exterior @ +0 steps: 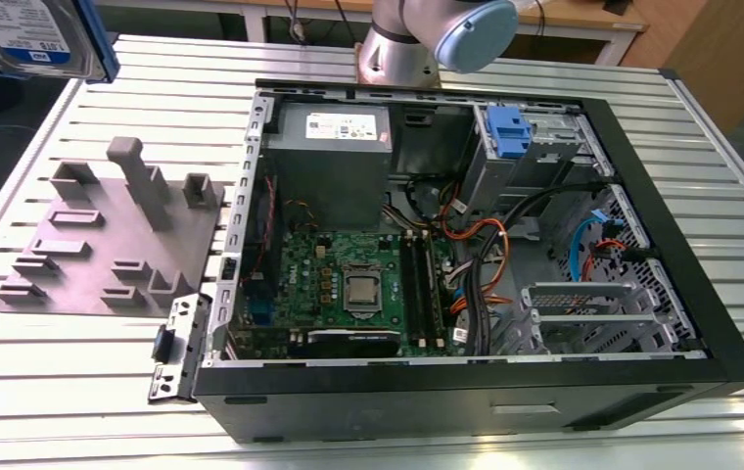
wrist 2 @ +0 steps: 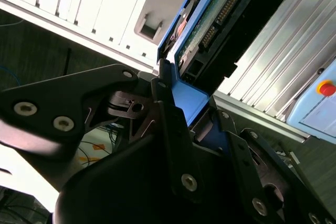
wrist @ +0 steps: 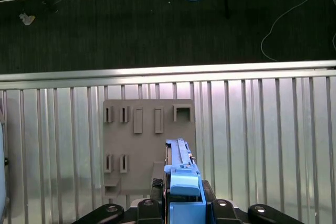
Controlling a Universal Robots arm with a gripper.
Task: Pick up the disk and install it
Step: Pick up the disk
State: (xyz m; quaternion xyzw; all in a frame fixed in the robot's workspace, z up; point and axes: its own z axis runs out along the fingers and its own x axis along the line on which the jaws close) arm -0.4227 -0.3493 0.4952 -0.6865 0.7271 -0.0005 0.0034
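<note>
The disk (exterior: 35,37) hangs high above the table's far corner at the exterior view's left, with its white-and-blue label showing. In the first wrist view the disk (wrist: 180,166) stands on edge between the fingers of my gripper (wrist: 181,205), blue carrier end nearest the camera. It hangs over the grey fixture plate (wrist: 147,145). In the second wrist view the gripper (wrist 2: 197,111) is shut on the carrier's blue end. The disk's green circuit board (wrist 2: 210,19) points away from the black fingers (wrist 2: 165,108).
An open computer case (exterior: 724,294) lies on the slatted aluminium table (exterior: 71,392). Inside are a grey power supply (exterior: 333,137), a blue-tabbed carrier (exterior: 508,132), a motherboard (exterior: 359,284) and cables. The grey fixture plate (exterior: 98,245) with upright pegs lies beside the case. The arm's base (exterior: 405,49) stands behind.
</note>
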